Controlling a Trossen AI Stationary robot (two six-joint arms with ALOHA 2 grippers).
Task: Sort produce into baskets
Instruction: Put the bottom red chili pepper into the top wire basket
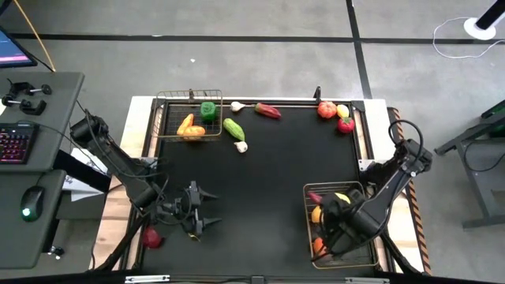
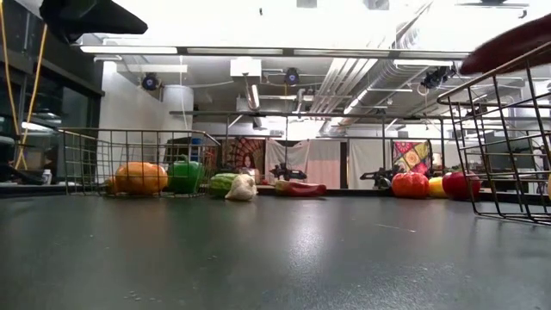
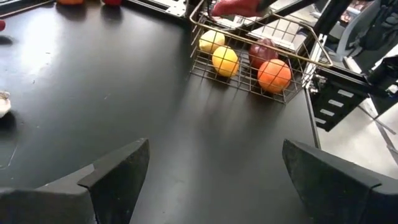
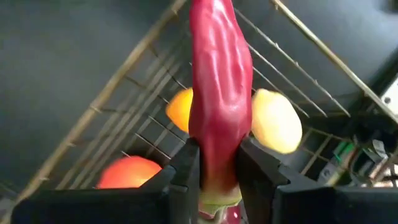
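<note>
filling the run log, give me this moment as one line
right tool: shut on red chili pepper, over coppery basket | left tool: open, empty, near table's front-left

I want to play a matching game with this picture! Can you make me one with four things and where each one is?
Things:
1. green pepper
2. long red pepper
3. white garlic
4. dark red fruit

Places:
A. on the bare table, beside the cucumber
B. held in the right tool, above the basket on the right
C. inside the basket at the far left
D. near the table's front left corner, close to the open left tool

Pairs: 1-C, 2-B, 3-A, 4-D
</note>
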